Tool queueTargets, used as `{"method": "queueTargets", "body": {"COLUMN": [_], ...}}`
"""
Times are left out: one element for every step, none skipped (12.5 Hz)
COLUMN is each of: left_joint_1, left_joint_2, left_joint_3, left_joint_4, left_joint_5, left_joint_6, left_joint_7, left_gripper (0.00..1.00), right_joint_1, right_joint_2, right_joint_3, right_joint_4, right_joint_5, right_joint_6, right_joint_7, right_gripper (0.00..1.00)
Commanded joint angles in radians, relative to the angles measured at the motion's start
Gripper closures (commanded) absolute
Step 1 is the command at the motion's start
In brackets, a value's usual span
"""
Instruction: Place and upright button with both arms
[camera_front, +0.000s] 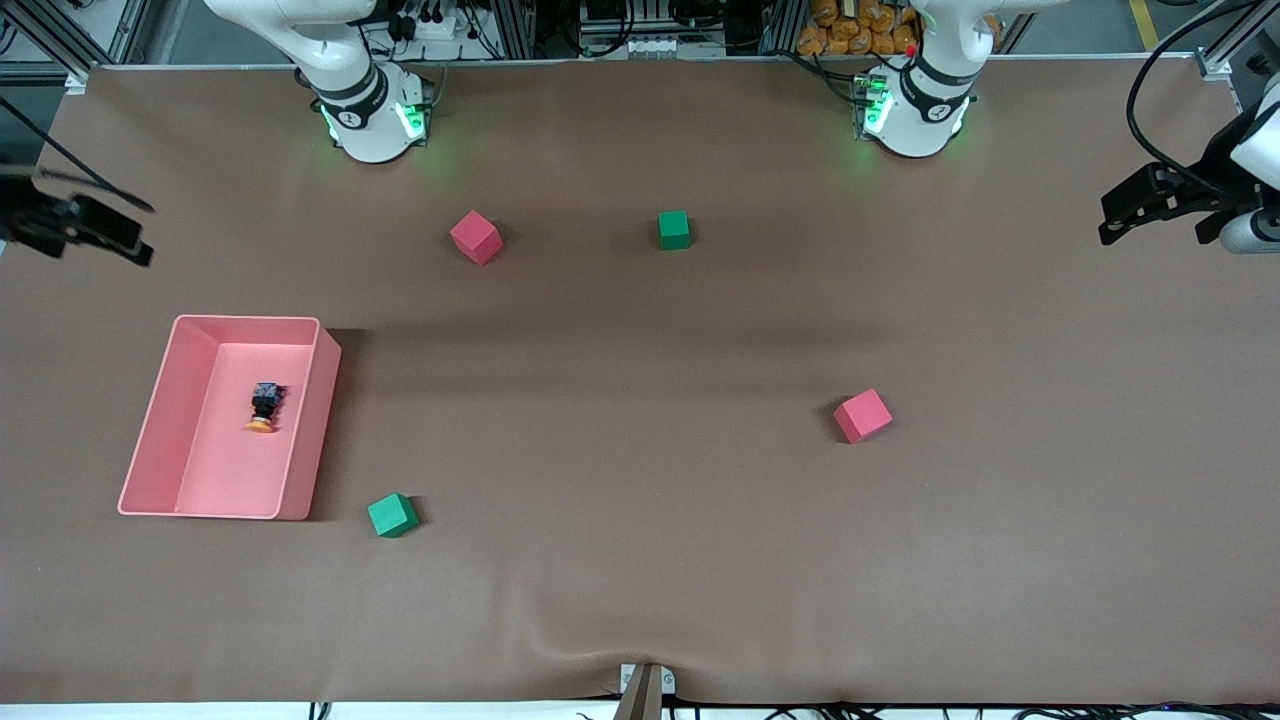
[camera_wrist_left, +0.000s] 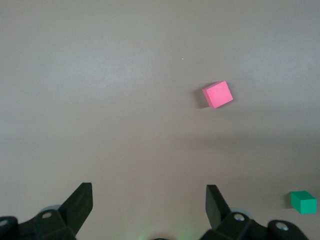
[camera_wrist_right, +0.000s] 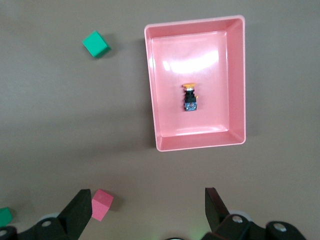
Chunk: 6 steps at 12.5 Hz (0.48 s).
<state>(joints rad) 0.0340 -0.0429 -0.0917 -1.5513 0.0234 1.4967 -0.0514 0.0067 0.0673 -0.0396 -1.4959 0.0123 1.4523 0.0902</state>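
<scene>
A brown counter (camera_front: 640, 560) fills the scene, with both arm bases set along the edge farthest from the front camera. The right end effector (camera_wrist_right: 146, 207) is held high over the right arm's end of the counter, fingers spread wide and empty, as seen in the right wrist view. Outward from it, the pink tray (camera_front: 320, 400) lies nearer to the front camera, and the button (camera_front: 264, 407) lies on its side on the tray floor, roughly mid-tray, touching no wall. Its long axis runs along the tray's length, with the orange cap toward the front camera and the black body toward the robot bases. The left end effector (camera_wrist_left: 149, 202) is held high at the left arm's end of the counter, also wide open and empty, with only a red cube (camera_wrist_left: 218, 94) and a green cube (camera_wrist_left: 303, 202) under its camera; the button is well apart from it. The right arm is judged the nearer by far, so the pick is expected to fall to it, by a descent into the tray with the fingers closed across the black body, square to the long axis. A second green cube (camera_front: 392, 515) sits just beside the tray's near corner, outside it, and another red cube (camera_front: 476, 237) lies between the tray and the right arm's base; neither blocks the descent.
</scene>
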Motion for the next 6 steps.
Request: {"method": "queueTargets", "body": {"left_joint_1": [0.023,0.023,0.023,0.026,0.024,0.026], "left_joint_2": [0.014,0.014,0.014,0.015,0.015,0.02], "left_joint_3": [-0.002,-0.003,-0.003,-0.003,-0.002,-0.002], "left_joint_4": [0.019,0.016,0.016,0.017,0.017,0.019], "left_joint_5": [-0.002,-0.003,-0.003,-0.003,-0.003,-0.003], "left_joint_6": [-0.01,-0.01,-0.01,-0.01,-0.009,-0.009], "left_joint_7": [0.028,0.031,0.031,0.033,0.031,0.031], "left_gripper": [0.0,0.0,0.0,0.0,0.0,0.0], "right_joint_1": [-0.004,-0.005,-0.01,-0.01,-0.013,-0.02], "right_joint_2": [0.124,0.17,0.213,0.251,0.282,0.299], "right_joint_3": [-0.057,-0.075,-0.097,-0.118,-0.121,-0.128], "right_joint_4": [0.014,-0.001,-0.026,-0.047,-0.078,-0.127], "right_joint_5": [-0.002,0.0,0.001,0.001,0.001,0.001], "right_joint_6": [0.016,0.049,0.109,0.159,0.212,0.286], "right_joint_7": [-0.048,-0.134,-0.191,-0.205,-0.208,-0.214], "right_gripper": [0.0,0.0,0.0,0.0,0.0,0.0]}}
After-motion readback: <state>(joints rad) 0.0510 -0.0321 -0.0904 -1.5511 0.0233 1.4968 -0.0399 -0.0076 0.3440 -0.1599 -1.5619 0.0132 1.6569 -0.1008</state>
